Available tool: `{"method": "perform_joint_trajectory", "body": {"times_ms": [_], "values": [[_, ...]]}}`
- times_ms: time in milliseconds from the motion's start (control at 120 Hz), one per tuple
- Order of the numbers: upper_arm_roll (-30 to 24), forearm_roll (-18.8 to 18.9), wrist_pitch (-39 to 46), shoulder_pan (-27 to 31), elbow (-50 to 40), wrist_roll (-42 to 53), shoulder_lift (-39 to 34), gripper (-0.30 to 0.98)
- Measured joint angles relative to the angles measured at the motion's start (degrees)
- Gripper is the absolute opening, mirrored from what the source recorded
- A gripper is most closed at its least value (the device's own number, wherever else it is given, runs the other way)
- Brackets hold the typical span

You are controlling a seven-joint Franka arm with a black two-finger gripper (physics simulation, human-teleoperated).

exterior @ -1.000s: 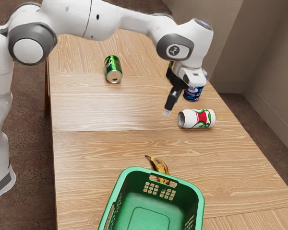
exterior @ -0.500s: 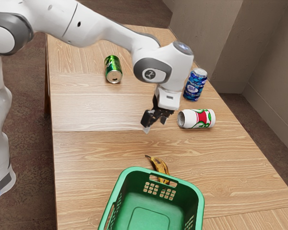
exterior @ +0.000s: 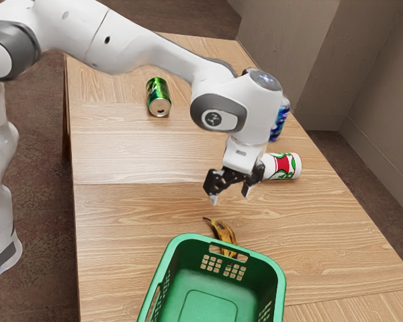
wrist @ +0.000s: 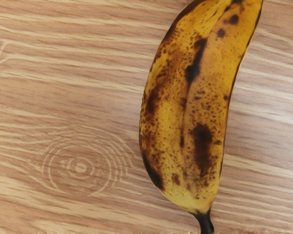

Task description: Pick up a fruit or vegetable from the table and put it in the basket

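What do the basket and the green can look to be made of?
The basket looks like molded green plastic, smooth and slightly glossy, with cut-out grid holes. The green can is probably thin metal, given its shiny sides and silvery end.

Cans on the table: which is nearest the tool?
The white can with red-and-green markings, partly behind the tool; the green can and blue can are farther off.

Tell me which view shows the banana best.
The wrist view does: it shows the banana large, with its brown spots and dark stem plain. The exterior view shows it small on the table, its lower part behind the rim of the green basket.
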Motion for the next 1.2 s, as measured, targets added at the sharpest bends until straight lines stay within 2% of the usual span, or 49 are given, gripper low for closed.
{"method": "perform_joint_trajectory", "body": {"times_ms": [200,450,550,650,850,1200], "values": [[-0.1,-0.1,0.2,-0.6,-1.5,1.9,-0.9,0.69],[-1.6,-0.2,2.5,0.3,-6.1,2.8,-5.2,0.69],[-4.5,-0.1,3.4,1.1,-6.2,2.8,-4.1,0.69],[-6.0,-0.2,4.5,-0.6,-6.2,2.7,-3.0,0.69],[-6.1,-0.2,6.2,-2.5,-6.2,2.5,-1.7,0.69],[-6.0,-0.2,8.1,-0.2,-6.2,2.4,1.0,0.69]]}}
